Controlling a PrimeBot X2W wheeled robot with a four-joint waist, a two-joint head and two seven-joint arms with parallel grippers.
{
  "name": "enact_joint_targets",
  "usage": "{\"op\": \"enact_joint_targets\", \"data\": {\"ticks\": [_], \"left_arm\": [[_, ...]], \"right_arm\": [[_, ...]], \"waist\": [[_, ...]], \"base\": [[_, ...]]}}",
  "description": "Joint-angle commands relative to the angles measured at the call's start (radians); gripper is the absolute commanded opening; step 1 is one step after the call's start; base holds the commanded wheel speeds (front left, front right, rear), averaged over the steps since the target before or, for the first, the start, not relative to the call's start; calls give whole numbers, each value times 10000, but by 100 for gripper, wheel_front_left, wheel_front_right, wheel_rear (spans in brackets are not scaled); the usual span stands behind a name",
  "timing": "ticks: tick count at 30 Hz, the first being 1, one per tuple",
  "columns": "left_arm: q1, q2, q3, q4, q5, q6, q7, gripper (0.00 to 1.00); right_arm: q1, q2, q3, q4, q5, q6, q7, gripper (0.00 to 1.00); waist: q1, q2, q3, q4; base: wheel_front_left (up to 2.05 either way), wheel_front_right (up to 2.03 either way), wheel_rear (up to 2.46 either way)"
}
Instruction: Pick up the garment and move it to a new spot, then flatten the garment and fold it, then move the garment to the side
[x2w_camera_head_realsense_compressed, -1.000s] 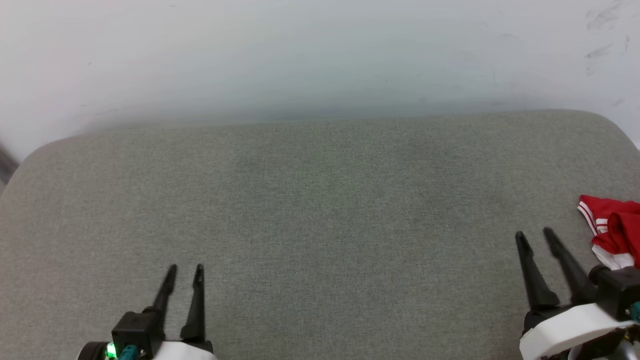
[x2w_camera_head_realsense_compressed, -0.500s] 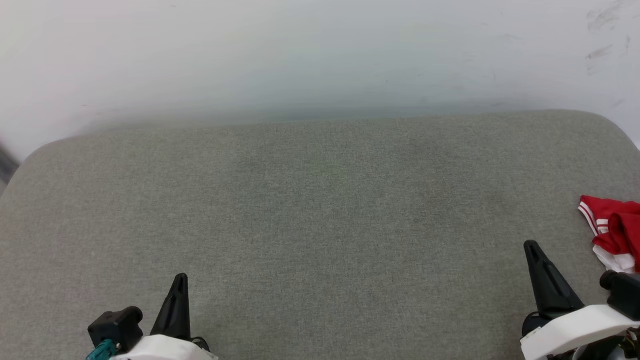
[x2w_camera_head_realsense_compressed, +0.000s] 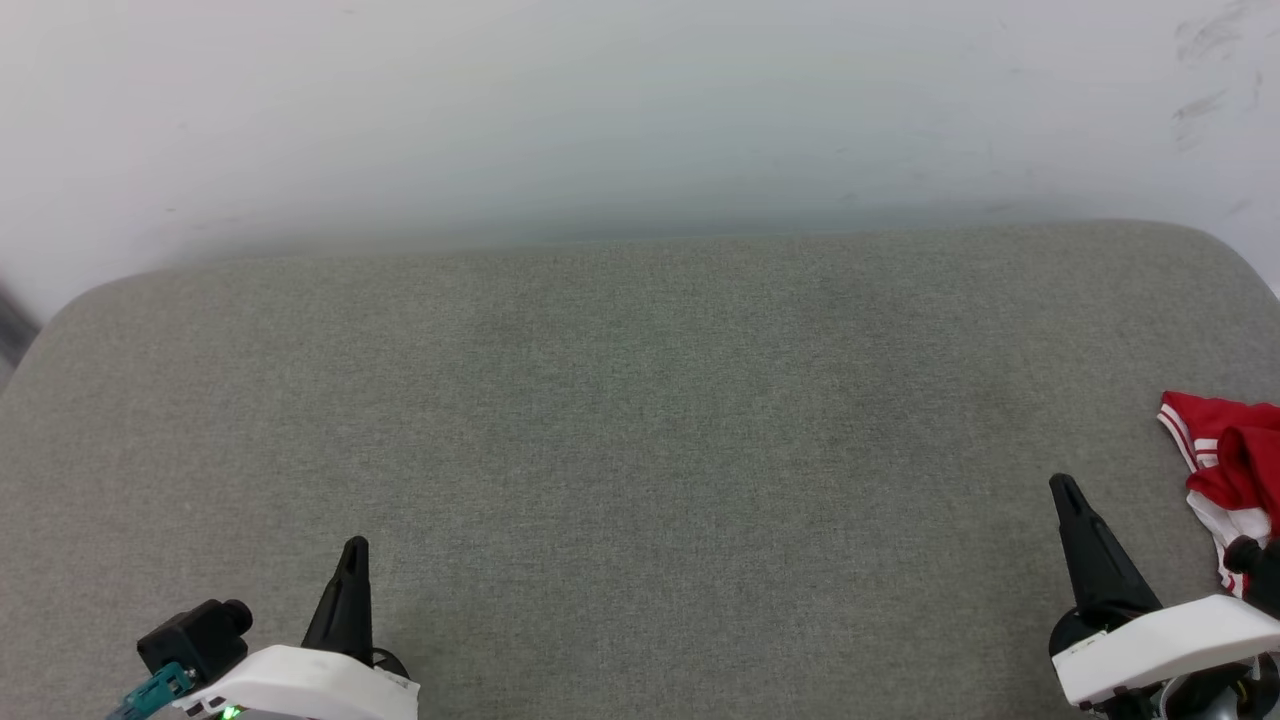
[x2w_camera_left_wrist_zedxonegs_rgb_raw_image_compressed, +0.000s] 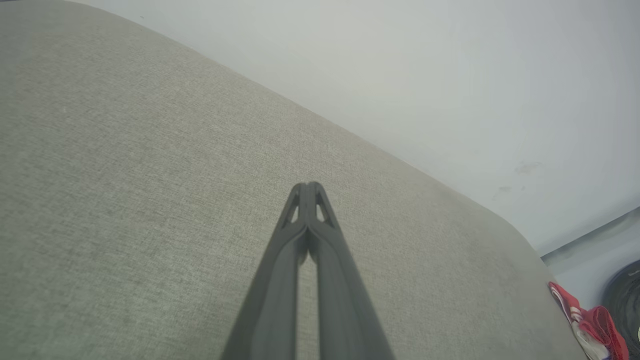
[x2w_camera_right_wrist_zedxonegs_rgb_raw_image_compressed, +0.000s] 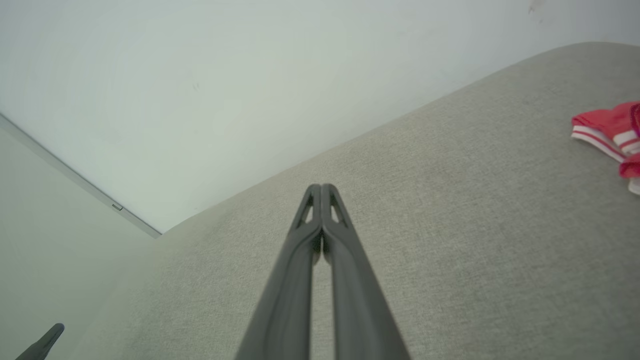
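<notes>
Two empty units with jaws pressed together, left gripper (x2w_camera_head_realsense_compressed: 354, 548) and right gripper (x2w_camera_head_realsense_compressed: 1061, 486), sit at the cushion's (x2w_camera_head_realsense_compressed: 640, 420) near edge, seemingly parked clear of the garment (x2w_camera_head_realsense_compressed: 1228, 452) bunched at its right edge.

Black left tool (x2w_camera_head_realsense_compressed: 355, 548), white cuff (x2w_camera_head_realsense_compressed: 300, 684)

- The worktop (x2w_camera_head_realsense_compressed: 640, 450) is big, covered in grey cloth, and has round corners.
- Behind it stands a plain white wall (x2w_camera_head_realsense_compressed: 600, 100).
- A few dark smudges (x2w_camera_head_realsense_compressed: 1205, 40) mark the wall, high on the right.
- A black round thing (x2w_camera_left_wrist_zedxonegs_rgb_raw_image_compressed: 625, 300) sits past the worktop's edge. I cannot tell what it is.
- A thin grey strip (x2w_camera_right_wrist_zedxonegs_rgb_raw_image_compressed: 75, 177) runs slanted across the pale wall.
</notes>
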Motion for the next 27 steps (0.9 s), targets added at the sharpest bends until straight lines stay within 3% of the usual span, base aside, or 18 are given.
{"op": "enact_joint_targets", "data": {"ticks": [1,27], "left_arm": [[-270,-6,112,-70,-370,-58,95,0],[-740,-300,673,348,-3610,-493,948,0]], "right_arm": [[-318,18,-56,-27,404,-1,3,0],[-752,186,-272,825,3807,-1,218,0]], "waist": [[0,0,0,2],[0,0,0,32]], "base": [[0,0,0],[0,0,0]]}}
